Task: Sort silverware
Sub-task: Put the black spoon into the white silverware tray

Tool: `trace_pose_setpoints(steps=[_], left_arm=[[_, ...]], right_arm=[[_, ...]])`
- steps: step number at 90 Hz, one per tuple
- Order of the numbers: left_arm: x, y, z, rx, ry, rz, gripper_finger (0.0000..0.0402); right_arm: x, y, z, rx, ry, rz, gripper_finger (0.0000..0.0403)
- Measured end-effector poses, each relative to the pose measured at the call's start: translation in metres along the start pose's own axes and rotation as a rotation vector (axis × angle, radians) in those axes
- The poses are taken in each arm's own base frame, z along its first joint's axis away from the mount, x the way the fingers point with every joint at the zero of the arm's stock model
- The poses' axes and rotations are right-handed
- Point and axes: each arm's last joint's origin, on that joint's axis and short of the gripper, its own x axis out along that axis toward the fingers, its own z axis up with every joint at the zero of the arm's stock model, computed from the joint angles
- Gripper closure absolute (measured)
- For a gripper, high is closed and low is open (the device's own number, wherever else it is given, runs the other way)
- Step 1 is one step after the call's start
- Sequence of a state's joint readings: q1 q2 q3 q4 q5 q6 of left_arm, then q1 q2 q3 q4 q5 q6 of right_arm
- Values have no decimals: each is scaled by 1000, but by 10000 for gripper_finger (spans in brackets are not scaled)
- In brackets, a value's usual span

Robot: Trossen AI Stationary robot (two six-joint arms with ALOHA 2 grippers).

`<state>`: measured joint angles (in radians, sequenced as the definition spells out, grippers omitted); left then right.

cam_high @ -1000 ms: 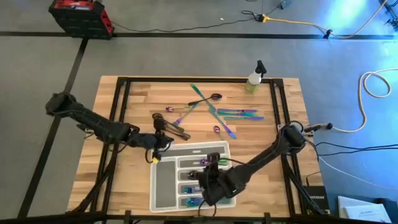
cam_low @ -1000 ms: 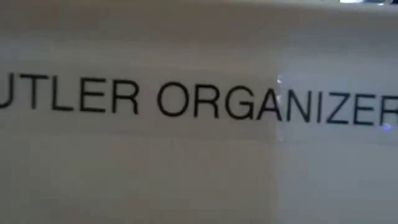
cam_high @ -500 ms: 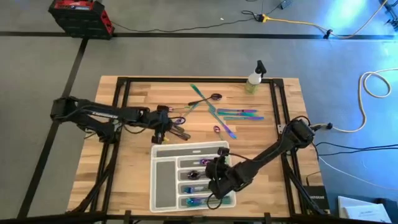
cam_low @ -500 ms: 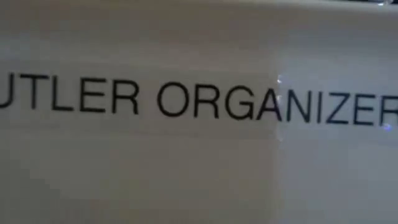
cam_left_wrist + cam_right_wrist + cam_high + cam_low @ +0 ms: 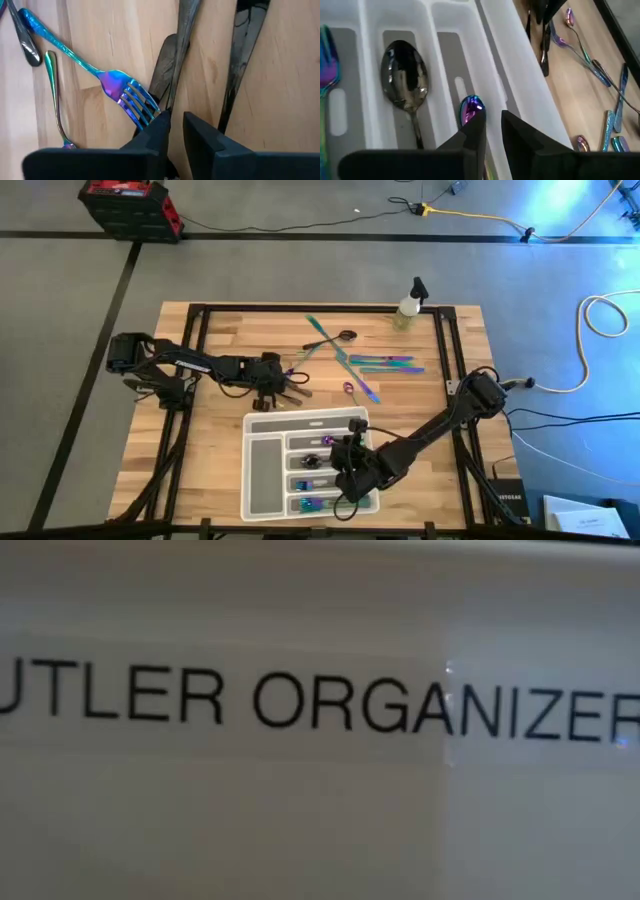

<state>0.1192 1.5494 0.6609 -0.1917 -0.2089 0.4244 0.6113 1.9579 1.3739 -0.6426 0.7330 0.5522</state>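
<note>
The left claw (image 5: 172, 122) hangs low over the wooden surface (image 5: 200, 440), its fingers a narrow gap apart around the dark knife (image 5: 167, 70), which lies beside an iridescent fork (image 5: 125, 95) and another dark piece (image 5: 245, 55). The right claw (image 5: 490, 125) hovers over the white tray (image 5: 262, 480), fingers slightly apart, with the bowl of a purple spoon (image 5: 470, 107) just past its tips in a narrow compartment; a dark spoon (image 5: 405, 82) lies in the next compartment. More silverware (image 5: 375, 363) lies scattered farther back on the surface near a spray bottle (image 5: 408, 308).
</note>
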Motion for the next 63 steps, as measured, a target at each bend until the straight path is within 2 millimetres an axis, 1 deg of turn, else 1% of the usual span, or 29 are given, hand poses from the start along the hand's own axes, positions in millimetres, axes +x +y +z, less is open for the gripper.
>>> trace_pose_setpoints(steps=[10, 28, 44, 63], left_arm=[[-1, 0, 0, 1, 0, 9, 360], [-6, 1, 2, 14, 23, 88, 360], [-16, -4, 7, 37, 11, 125, 360], [-20, -13, 6, 77, 47, 126, 360]], right_arm=[[0, 0, 1, 5, -3, 5, 359], [0, 1, 1, 7, -2, 11, 359], [0, 1, 1, 10, -4, 15, 359], [0, 1, 2, 14, -6, 21, 359]])
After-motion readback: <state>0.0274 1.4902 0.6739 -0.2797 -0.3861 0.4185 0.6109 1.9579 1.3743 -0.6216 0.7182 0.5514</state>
